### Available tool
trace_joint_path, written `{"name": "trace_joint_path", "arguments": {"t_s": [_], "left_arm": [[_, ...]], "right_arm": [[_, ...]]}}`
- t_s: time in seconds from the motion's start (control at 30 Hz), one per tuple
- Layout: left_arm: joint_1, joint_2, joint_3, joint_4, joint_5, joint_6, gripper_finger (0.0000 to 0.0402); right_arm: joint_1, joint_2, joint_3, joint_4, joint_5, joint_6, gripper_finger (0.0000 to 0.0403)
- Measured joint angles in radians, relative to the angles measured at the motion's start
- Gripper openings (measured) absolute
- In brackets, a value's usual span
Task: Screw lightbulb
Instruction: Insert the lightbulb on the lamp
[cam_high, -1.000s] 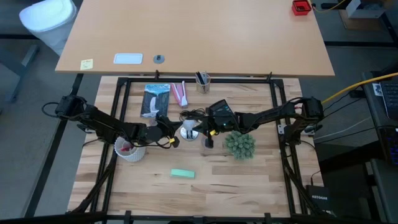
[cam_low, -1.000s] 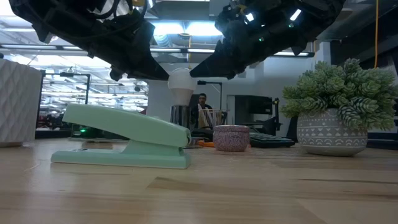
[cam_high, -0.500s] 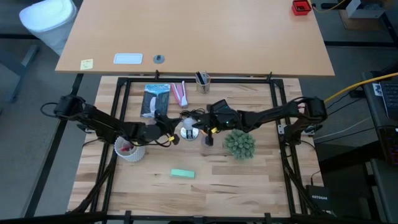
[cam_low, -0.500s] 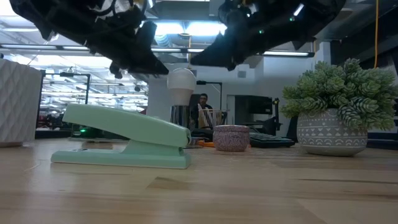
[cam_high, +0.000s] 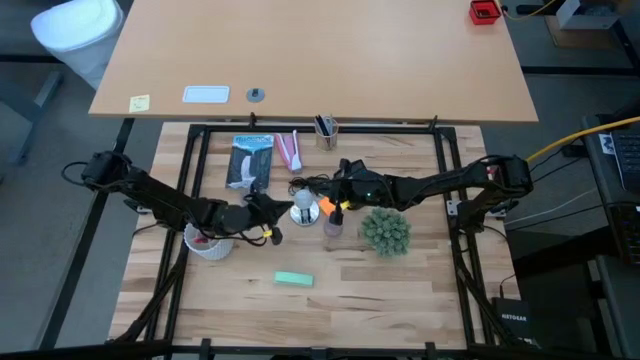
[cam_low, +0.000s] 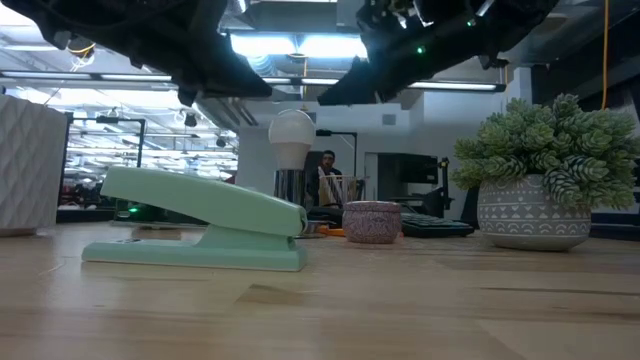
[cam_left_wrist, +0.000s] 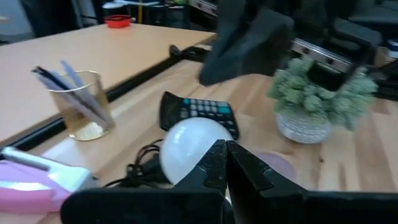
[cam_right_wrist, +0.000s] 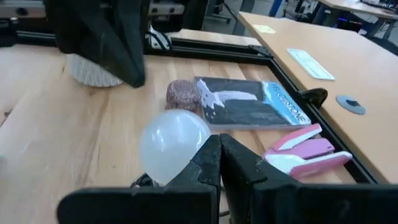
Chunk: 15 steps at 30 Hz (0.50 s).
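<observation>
Lightbulb stands upright near table centre, dome up, its base down in what looks like a holder beside a tangle of black cord; the seat itself is hidden in every view, so how deep the thread sits cannot be judged. Low view shows the bulb free-standing, with a gap of air on both sides between it and the dark arms above. Left gripper lies at 9 o'clock of the bulb, just beside it; in its wrist view the fingers are pressed together with nothing between them, bulb just ahead. Right gripper lies at 3 o'clock of the bulb, near; its fingers likewise meet tip to tip, holding nothing, bulb just beyond. Judgement: bulb is placed in its seat and stays up unaided, neither gripper has hold of it, so turning is either finished or paused. Remaining, if any: a further twist to seat it, then retreat of both arms. Green stapler and potted plant stand well apart from the work.
</observation>
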Motion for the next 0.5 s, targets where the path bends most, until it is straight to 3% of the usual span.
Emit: {"name": "trace_joint_path", "arguments": {"t_s": [0.23,0.5], "left_arm": [[-0.001,0.012,0.0,0.006,0.075,-0.002,0.0],[-0.001,0.082,0.0,0.014,0.076,-0.026,0.0]], "right_arm": [[0.0,0.012,0.0,0.007,0.0,0.001,0.0012],[0.0,0.058,0.0,0.027,0.001,0.002,0.0012]]}}
